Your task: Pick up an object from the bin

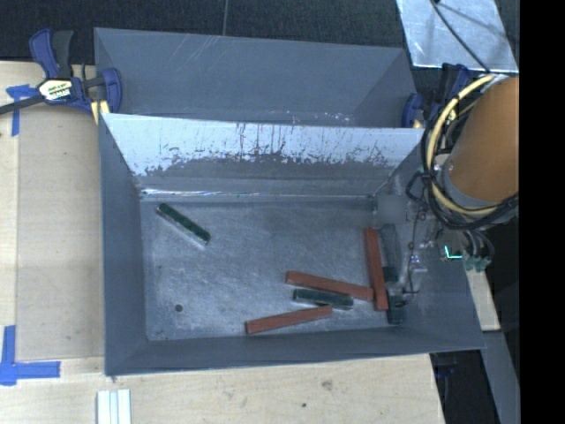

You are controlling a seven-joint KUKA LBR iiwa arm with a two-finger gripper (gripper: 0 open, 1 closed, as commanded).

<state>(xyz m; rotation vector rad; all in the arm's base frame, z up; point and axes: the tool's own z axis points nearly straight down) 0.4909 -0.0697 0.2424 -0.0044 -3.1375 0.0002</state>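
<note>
Red-brown stick (376,263) lies along the bin's (265,148) right side, with the gripper (395,309) at its near end. We cannot tell if the gripper is open or closed.

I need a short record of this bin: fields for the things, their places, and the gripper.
bin: grey metal, sloped walls
gripper: low at the floor's right edge, beside the lower end of the upright red stick
cluster left of gripper: slanted red stick, dark stick beside it, low red stick nearest the front
alone: green stick, far left corner
held: cannot tell
</note>
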